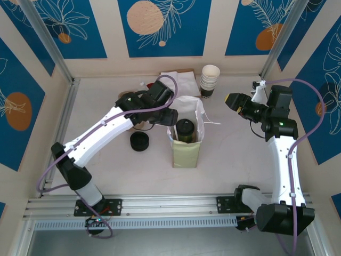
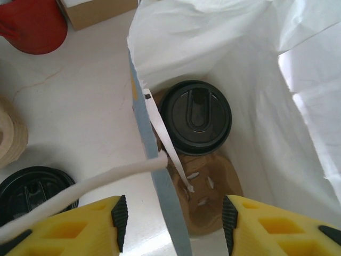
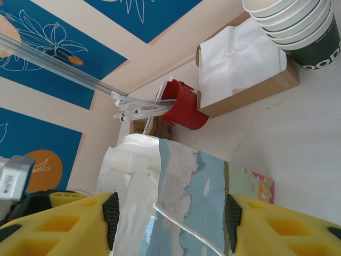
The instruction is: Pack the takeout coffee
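The coffee [image 1: 185,129] stands inside the bag [image 1: 186,153]. The left gripper [image 2: 173,216], half open, straddles its 9 o'clock wall, gripping nothing. At 3 o'clock the right gripper [image 1: 232,100] is open and empty.

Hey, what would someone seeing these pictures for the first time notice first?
A white paper bag stands mid-table with a black-lidded coffee cup sitting inside it. The left hand hangs at the bag's rim, open, the bag's edge between its fingers. Behind the bag stands a stack of cream cups.
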Motion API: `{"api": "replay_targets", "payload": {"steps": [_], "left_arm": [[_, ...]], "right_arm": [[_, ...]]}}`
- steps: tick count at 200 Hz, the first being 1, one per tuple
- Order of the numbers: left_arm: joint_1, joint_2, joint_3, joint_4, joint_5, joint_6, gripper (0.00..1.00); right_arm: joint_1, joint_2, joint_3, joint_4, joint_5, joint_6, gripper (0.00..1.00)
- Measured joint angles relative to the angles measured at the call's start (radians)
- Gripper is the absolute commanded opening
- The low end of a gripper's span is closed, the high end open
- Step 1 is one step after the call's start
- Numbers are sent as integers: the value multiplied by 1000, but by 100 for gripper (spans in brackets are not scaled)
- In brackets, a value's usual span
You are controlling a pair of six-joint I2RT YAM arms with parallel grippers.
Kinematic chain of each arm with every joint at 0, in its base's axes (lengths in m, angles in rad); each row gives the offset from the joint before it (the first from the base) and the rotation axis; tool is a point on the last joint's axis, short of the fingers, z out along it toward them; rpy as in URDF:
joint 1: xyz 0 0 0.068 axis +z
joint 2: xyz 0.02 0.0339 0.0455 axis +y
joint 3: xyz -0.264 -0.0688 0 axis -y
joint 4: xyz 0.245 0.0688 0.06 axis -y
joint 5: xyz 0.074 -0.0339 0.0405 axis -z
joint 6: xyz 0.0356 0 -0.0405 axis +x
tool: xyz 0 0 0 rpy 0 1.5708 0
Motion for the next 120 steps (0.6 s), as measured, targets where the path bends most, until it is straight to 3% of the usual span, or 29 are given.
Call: {"api": "replay_targets", "payload": {"steps": [67, 120], "left_arm": [[-4, 45, 27, -7, -50, -21, 16], [-4, 45, 41, -17, -114, -27, 8]], "right_arm": [[2, 1, -4, 0, 0, 0, 57], [3, 16, -5, 1, 0, 0, 57]]}}
